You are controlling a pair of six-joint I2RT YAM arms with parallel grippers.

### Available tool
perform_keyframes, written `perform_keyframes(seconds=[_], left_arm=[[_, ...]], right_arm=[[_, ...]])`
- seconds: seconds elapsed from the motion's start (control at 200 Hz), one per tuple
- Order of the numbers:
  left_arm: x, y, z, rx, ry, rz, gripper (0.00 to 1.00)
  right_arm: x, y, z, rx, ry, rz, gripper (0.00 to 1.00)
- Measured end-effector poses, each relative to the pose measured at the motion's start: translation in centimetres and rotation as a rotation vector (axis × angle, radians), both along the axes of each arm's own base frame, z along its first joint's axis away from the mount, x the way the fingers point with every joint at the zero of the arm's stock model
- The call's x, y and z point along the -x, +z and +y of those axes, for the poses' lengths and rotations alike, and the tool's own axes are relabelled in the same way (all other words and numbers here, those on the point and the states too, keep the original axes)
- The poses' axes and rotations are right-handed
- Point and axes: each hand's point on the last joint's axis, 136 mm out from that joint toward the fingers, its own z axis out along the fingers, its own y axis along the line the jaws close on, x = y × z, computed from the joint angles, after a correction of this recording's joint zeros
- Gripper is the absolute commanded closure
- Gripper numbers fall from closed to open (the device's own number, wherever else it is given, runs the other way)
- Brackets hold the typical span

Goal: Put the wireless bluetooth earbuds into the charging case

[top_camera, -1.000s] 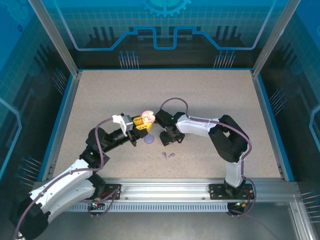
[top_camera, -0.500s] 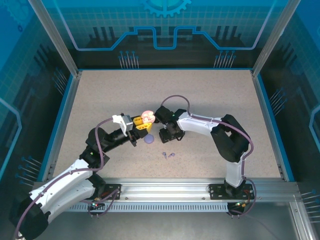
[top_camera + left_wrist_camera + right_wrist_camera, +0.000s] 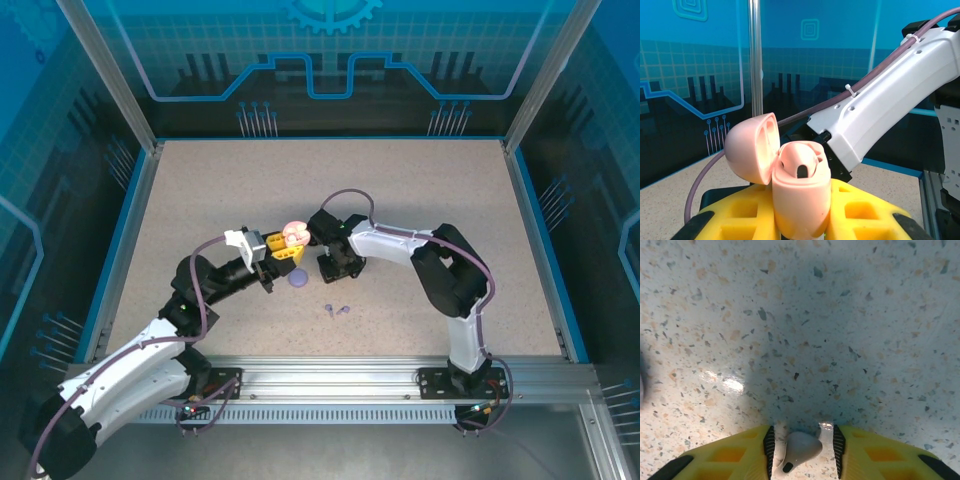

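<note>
My left gripper (image 3: 281,254) is shut on a pale pink charging case (image 3: 801,200), held upright above the table with its lid (image 3: 751,150) swung open to the left. A pink earbud with a dark oval mark sits in the case. The case shows as a pink blob (image 3: 294,235) in the top view. My right gripper (image 3: 802,452) is low over the table, open, its yellow fingers (image 3: 740,457) astride a pale earbud (image 3: 801,449) lying on the surface. Two purple earbuds (image 3: 336,310) lie nearer the front. The black earbuds are out of view.
A round purple case (image 3: 297,279) lies on the table between the two grippers. The right arm's white link (image 3: 890,100) passes close behind the held case. Blue walls and metal posts ring the speckled table (image 3: 420,190).
The right gripper has shifted slightly left and back, toward the pink case. The left arm and the case it holds have stayed still.
</note>
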Motion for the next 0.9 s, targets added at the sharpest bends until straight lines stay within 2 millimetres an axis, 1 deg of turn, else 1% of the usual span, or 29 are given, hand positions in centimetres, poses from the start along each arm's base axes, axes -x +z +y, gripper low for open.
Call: perform_keyframes(seconds=[0.375,0.69,0.815,0.901], left_arm=[[0.05,-0.18,0.04,-0.001,0.000,0.002,0.95],[0.06,-0.34,0.05,-0.005,0.001,0.007,0.95],[0.06,-0.35,0.05,-0.005,0.001,0.007,0.95],[0.05,-0.37,0.05,-0.005,0.001,0.008,0.95]], right_arm=[[0.07,-0.17,-0.07,0.014,0.001,0.013,0.72],[0.08,-0.17,-0.16,0.018,0.004,0.013,0.75],[0.20,0.02,0.02,0.006,0.011,0.016,0.75],[0.41,0.62,0.20,-0.017,0.025,0.011,0.76]])
